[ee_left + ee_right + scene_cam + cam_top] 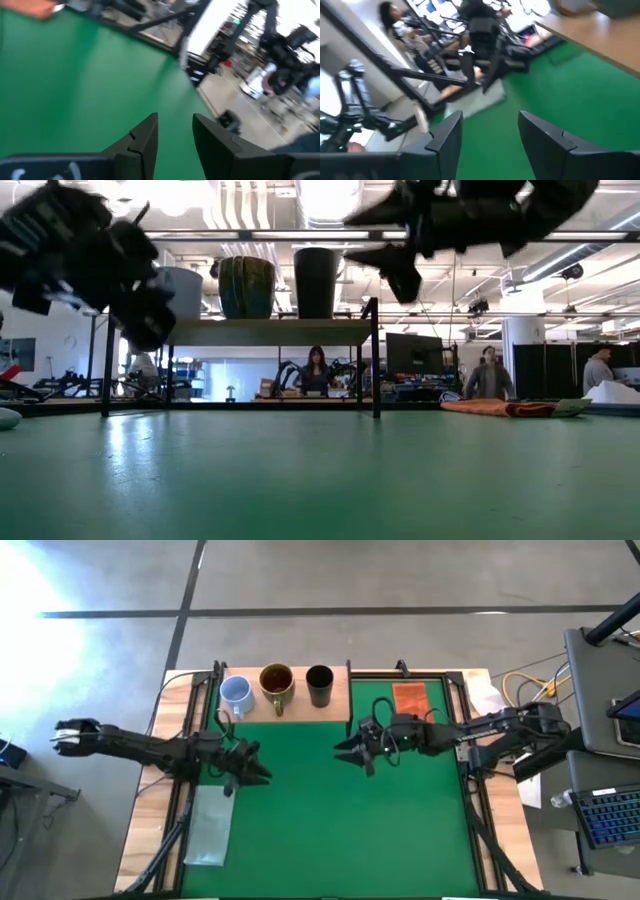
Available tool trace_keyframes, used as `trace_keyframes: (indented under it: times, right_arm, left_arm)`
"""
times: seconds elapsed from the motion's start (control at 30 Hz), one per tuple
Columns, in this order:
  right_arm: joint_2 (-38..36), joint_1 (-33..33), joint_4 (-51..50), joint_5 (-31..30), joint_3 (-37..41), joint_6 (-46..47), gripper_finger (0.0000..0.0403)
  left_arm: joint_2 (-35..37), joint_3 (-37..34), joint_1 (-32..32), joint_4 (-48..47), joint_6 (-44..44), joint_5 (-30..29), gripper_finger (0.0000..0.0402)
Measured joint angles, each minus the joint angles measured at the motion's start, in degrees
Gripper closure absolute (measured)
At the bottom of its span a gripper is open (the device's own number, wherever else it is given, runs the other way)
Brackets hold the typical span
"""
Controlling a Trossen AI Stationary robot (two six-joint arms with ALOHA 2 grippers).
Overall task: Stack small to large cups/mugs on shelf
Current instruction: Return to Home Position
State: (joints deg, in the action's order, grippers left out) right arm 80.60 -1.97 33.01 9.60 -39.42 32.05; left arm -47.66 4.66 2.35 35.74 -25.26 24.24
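Green table (pixel 330 830) spreads beneath both arms. Over it hovers the left gripper (pixel 262 772), fingers parted and empty; the right gripper (pixel 342 752) hangs likewise, near the shelf (pixel 300 712) corner. On the shelf stand, side by side and upright, the blue-grey mug (pixel 236 693), brown mug (pixel 276 681) and black cup (pixel 319 683).

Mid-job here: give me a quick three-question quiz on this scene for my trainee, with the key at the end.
1. Order the black cup, brown mug and blue mug on the shelf, from the left arm's side to the right arm's.
2. True or false: the left gripper is shut on a mug.
3. The orange cloth lies: A on the shelf; B on the table beside the shelf; C under the left gripper.
Key: 1 blue mug, brown mug, black cup. 2 false: it is open and empty, like the right gripper. 3 B.
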Motion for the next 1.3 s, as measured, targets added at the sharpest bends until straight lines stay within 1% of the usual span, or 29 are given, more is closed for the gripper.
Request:
trace_keyframes:
  times: [0.1, 0.2, 0.27, 0.33, 0.43, 0.5, 0.57, 0.67, 0.8, 0.9, 0.97, 1.03, 1.17, 1.3]
  right_arm:
    - [-0.1, -0.7, 3.2, 0.5, 4.9, 2.3, 0.0218]
    - [-1.4, -0.6, 12.1, 2.7, 10.8, 3.8, 0.0218]
    - [-4.1, -1.2, 17.5, 2.8, 14.9, 4.1, 0.0218]
    - [-7.7, -2.3, 19.2, 2.5, 18.8, 4.3, 0.0218]
    - [-15.1, -3.6, 19.0, 2.4, 23.6, 4.5, 0.0218]
    - [-20.6, -4.4, 18.2, 2.5, 26.0, 3.4, 0.0218]
    - [-26.4, -5.0, 13.5, 2.4, 27.7, 1.6, 0.0218]
    - [-35.8, -6.0, 1.6, 2.4, 28.9, -0.9, 0.0218]
    - [-48.1, -8.1, -12.7, 2.3, 29.0, -4.2, 0.0218]
    - [-56.7, -10.2, -24.4, 2.2, 27.6, -7.4, 0.0218]
    - [-61.6, -11.4, -33.0, 1.1, 26.2, -9.0, 0.0218]
    - [-66.0, -12.4, -39.9, 0.4, 25.5, -9.6, 0.0218]
    - [-74.4, -13.6, -46.7, 0.9, 25.9, -10.1, 0.0218]
    - [-80.5, -13.7, -45.7, 1.3, 29.6, -8.9, 0.0218]
  left_arm:
    - [1.3, -4.0, 2.1, 2.2, -3.3, 0.5, 0.0295]
    - [3.6, -4.1, 1.9, 2.8, -6.3, 1.3, 0.0295]
    - [6.4, -4.1, 1.9, 4.0, -7.9, 0.7, 0.0295]
    - [9.1, -4.2, 1.9, 4.4, -8.8, -1.4, 0.0295]
    - [13.1, -4.2, 1.9, 3.4, -9.2, -5.5, 0.0295]
    - [15.3, -4.2, 1.8, 0.6, -9.8, -9.2, 0.0295]
    - [17.1, -4.2, 1.8, -2.6, -10.4, -11.5, 0.0295]
    - [18.4, -4.2, 1.3, -5.5, -11.0, -12.8, 0.0295]
    - [19.1, -4.2, 1.0, -5.1, -12.0, -14.9, 0.0294]
    - [20.1, -4.2, 0.3, -5.1, -11.6, -19.5, 0.0294]
    - [20.6, -4.2, -0.2, -5.3, -10.8, -21.6, 0.0294]
    - [20.7, -4.2, -0.8, -5.6, -10.6, -21.8, 0.0294]
    - [20.5, -4.3, -1.8, -6.6, -10.3, -22.0, 0.0294]
    - [20.3, -4.3, -1.8, -8.5, -10.4, -25.0, 0.0294]
